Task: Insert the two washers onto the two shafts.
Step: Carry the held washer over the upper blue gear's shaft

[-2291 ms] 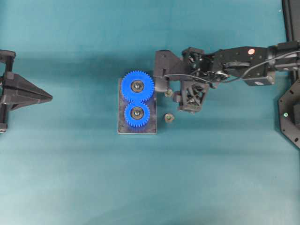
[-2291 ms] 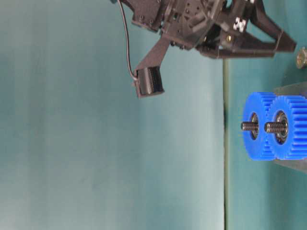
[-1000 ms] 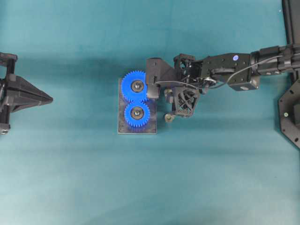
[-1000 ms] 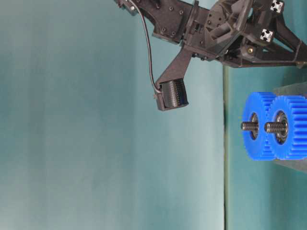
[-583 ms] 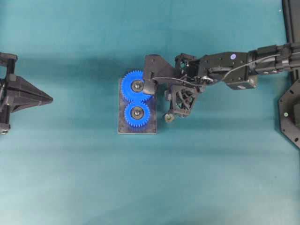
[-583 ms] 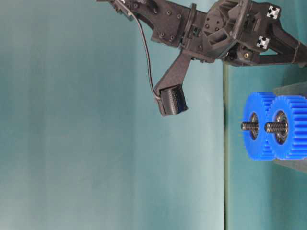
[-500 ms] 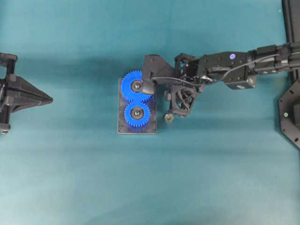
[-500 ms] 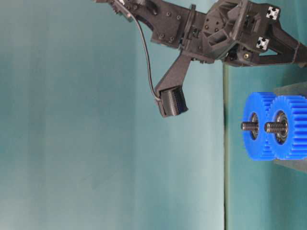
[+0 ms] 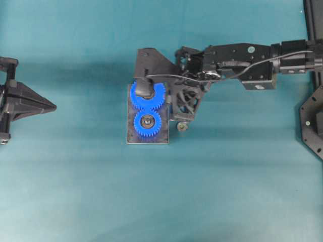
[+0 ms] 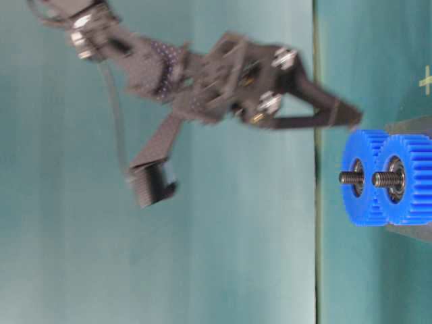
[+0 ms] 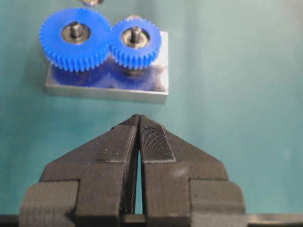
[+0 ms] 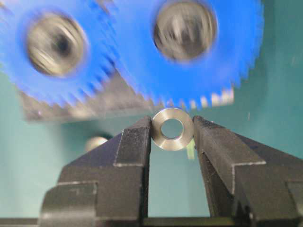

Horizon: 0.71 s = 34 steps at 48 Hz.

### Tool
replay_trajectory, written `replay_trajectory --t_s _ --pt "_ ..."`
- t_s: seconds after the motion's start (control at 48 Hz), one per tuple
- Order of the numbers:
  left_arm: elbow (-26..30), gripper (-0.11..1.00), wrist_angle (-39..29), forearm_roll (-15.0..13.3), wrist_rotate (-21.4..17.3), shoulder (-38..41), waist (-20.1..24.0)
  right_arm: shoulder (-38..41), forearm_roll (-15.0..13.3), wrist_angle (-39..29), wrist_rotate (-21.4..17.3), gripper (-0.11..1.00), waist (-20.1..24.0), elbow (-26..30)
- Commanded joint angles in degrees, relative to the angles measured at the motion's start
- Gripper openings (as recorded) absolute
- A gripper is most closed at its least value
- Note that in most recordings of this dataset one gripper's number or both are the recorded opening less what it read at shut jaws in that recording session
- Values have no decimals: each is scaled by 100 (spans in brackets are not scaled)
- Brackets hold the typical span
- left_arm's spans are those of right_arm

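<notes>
The washer [image 12: 173, 129] is already pinched between the fingers of the right gripper [image 12: 173, 137] just beside the gears [image 9: 147, 108], but not yet on a shaft [image 10: 351, 178], while the left gripper [image 11: 138, 137] rests clenched and empty.

Your overhead view looks straight down, taking in the whole teal table [image 9: 101, 191] from far off. Your table-level view sits low and comes through turned on its side, so the blue gears [image 10: 385, 177] face you edge-on with their shafts [image 10: 368, 178] pointing left. Your left wrist view looks forward along its closed fingers [image 11: 118, 151] at the gears, well back. Your right wrist view is very close, blurred. All four views share the gears on the metal block [image 9: 131, 138].
</notes>
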<state>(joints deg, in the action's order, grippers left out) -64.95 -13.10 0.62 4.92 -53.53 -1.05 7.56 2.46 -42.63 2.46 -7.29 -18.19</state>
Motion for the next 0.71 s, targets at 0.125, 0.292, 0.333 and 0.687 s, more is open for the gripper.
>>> replay_trajectory --t_s 0.125,0.292,0.333,0.687 --pt "44 1 35 18 9 18 0 9 -9 9 -35 32 35 422" --pt "35 1 35 18 9 -26 0 185 -26 35 -9 32 9 615" --pt "35 1 35 18 18 -26 0 246 -62 88 -9 32 -9 668" --pt "0 1 44 18 26 -132 0 571 -149 53 26 32 -70 1028"
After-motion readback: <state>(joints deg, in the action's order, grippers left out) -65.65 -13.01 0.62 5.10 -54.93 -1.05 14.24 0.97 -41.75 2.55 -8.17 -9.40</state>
